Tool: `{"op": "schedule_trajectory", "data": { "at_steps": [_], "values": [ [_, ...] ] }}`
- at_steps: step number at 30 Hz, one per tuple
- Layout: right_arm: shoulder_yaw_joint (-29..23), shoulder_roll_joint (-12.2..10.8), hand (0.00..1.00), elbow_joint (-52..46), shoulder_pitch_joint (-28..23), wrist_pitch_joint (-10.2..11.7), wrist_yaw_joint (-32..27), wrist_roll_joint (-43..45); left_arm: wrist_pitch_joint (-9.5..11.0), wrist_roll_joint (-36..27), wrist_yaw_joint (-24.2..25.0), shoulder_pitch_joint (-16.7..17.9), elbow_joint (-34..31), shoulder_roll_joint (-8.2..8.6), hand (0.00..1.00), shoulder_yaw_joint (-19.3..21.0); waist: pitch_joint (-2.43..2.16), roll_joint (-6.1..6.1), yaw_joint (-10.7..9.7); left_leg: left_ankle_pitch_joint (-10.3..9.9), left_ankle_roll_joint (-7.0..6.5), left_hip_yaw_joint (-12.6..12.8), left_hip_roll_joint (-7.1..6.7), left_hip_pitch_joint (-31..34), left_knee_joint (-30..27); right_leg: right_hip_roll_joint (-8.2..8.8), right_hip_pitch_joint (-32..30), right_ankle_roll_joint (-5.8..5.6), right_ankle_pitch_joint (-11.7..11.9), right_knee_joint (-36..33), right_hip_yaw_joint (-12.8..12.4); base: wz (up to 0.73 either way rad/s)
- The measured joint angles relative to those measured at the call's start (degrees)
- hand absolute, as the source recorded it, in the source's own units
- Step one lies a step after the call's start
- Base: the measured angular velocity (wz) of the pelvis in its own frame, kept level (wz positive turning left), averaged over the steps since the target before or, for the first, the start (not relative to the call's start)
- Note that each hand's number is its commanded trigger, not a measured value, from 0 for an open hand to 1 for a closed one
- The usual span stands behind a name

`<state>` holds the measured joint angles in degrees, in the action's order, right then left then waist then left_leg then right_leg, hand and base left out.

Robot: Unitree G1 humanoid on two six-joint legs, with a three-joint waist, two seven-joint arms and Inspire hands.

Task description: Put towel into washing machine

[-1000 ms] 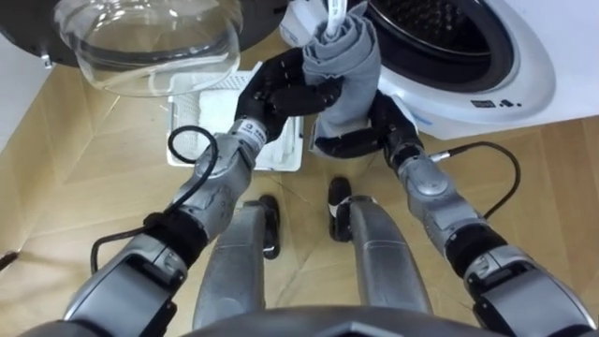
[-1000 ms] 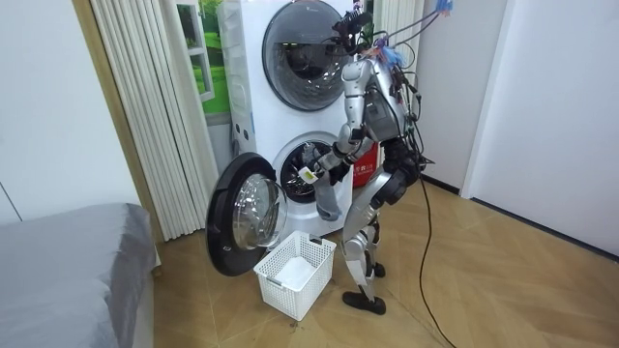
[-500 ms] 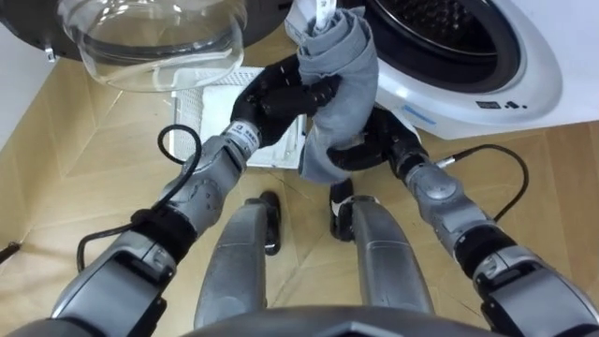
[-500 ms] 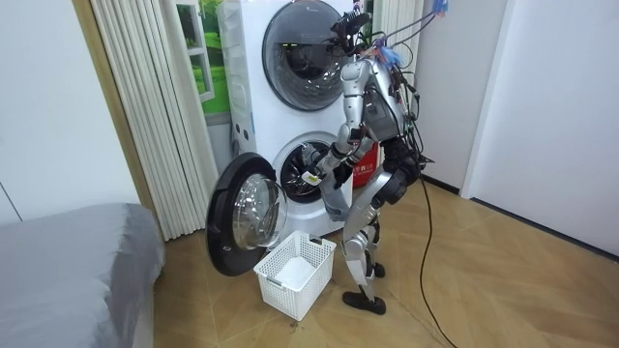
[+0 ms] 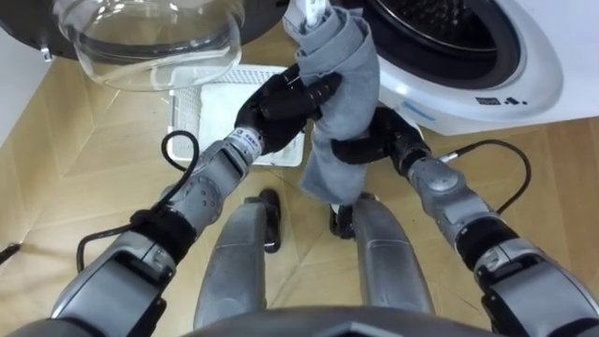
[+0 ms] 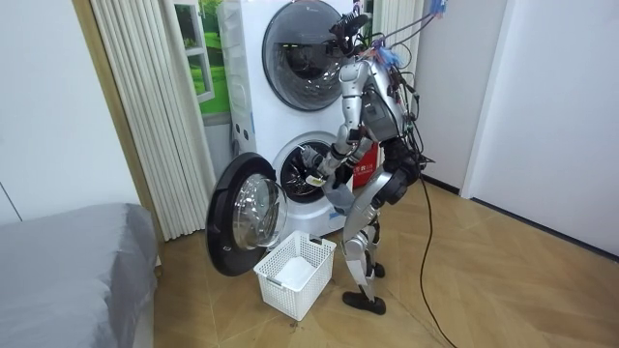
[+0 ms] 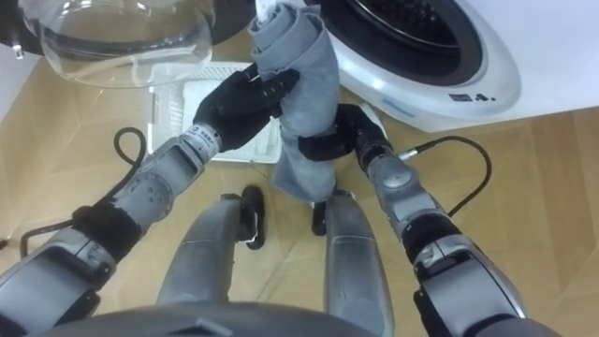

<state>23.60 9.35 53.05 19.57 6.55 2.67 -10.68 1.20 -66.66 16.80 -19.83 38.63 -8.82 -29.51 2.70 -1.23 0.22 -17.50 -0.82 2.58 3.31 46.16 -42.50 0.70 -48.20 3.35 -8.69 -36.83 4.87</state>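
Laundry basket (image 6: 287,287): white plastic, lattice walls, standing on the floor, something white lying in its bottom.
Upper front-loader (image 6: 300,43): white casing, round dark door closed, top of the stack.
Curtain (image 6: 145,106): pale vertical pleats, hanging full height at the room view's left.
Window (image 6: 205,58): narrow strip just beside the curtain, greenery beyond.
Bed (image 6: 68,275): grey cover, lower left corner.
Floor (image 6: 484,290): light wood parquet.
Wall (image 6: 551,106): plain white, right side.

The towel (image 5: 339,89) hangs between the left hand (image 5: 279,103) and right hand (image 5: 360,148), before the washer (image 5: 510,65). Its door (image 5: 150,42) stands open at left, with the basket (image 5: 190,110) on the floor (image 5: 75,159) beneath.
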Motion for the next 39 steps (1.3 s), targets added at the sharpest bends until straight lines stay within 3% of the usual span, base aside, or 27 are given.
{"op": "schedule_trajectory", "data": {
  "at_steps": [8,13,16,19,23,31,39],
  "values": [
    [-0.3,-0.6,1.00,1.9,-0.4,0.0,-1.1,-1.8,0.0,-3.4,0.0,0.2,0.0,-0.56,0.00,0.9,-0.11,-0.17,1.2,0.2,0.09,-0.2,-0.11,-0.2,0.8,-0.06,0.1,0.08,0.1,0.7,0.3,0.00],
    [-0.7,-0.8,1.00,7.7,-1.0,-1.8,-1.3,-7.8,0.7,-4.0,-0.7,0.5,3.6,0.13,0.00,7.0,-0.13,-0.49,3.3,0.5,0.26,0.0,-0.16,-1.3,2.2,0.02,1.2,0.33,0.4,2.0,0.8,-0.01],
    [-1.3,-0.1,1.00,9.8,-0.9,-2.5,-1.3,-13.6,1.4,1.5,-3.9,1.4,7.3,0.18,0.00,9.1,-0.21,-0.72,4.8,1.5,0.43,0.3,-0.67,-1.9,4.4,0.54,1.5,0.60,1.1,3.3,1.8,-0.04],
    [-2.5,0.0,1.00,13.0,0.0,-3.1,-1.2,-17.3,1.4,7.5,-7.9,2.6,11.6,0.42,0.00,9.6,-0.09,-0.99,5.1,2.5,0.37,0.3,-1.20,-2.0,5.8,1.31,1.2,0.66,1.1,3.4,2.4,0.15],
    [-3.1,0.1,1.00,15.9,2.0,-4.8,-1.2,-22.9,1.3,10.2,-12.1,3.1,17.5,1.30,0.00,9.5,0.01,-1.12,5.5,2.6,0.49,0.0,-1.30,-2.0,6.0,1.36,1.3,0.79,1.1,4.0,2.7,0.01],
    [-9.5,0.2,1.00,16.7,1.8,-7.2,-1.3,-30.5,1.2,18.8,-16.8,4.3,18.2,3.05,0.00,10.3,0.72,-0.25,5.6,3.6,0.41,-0.6,-2.03,-1.7,7.2,2.27,1.2,0.84,1.2,4.1,3.3,0.08],
    [-11.4,1.7,1.00,18.8,4.2,-8.9,-1.3,-41.3,1.2,21.2,-19.1,4.4,18.0,3.95,0.00,10.0,1.22,0.55,4.9,3.6,0.40,-0.9,-2.24,-1.3,7.2,2.36,1.0,0.74,1.1,4.1,3.5,0.01]
  ]
}}
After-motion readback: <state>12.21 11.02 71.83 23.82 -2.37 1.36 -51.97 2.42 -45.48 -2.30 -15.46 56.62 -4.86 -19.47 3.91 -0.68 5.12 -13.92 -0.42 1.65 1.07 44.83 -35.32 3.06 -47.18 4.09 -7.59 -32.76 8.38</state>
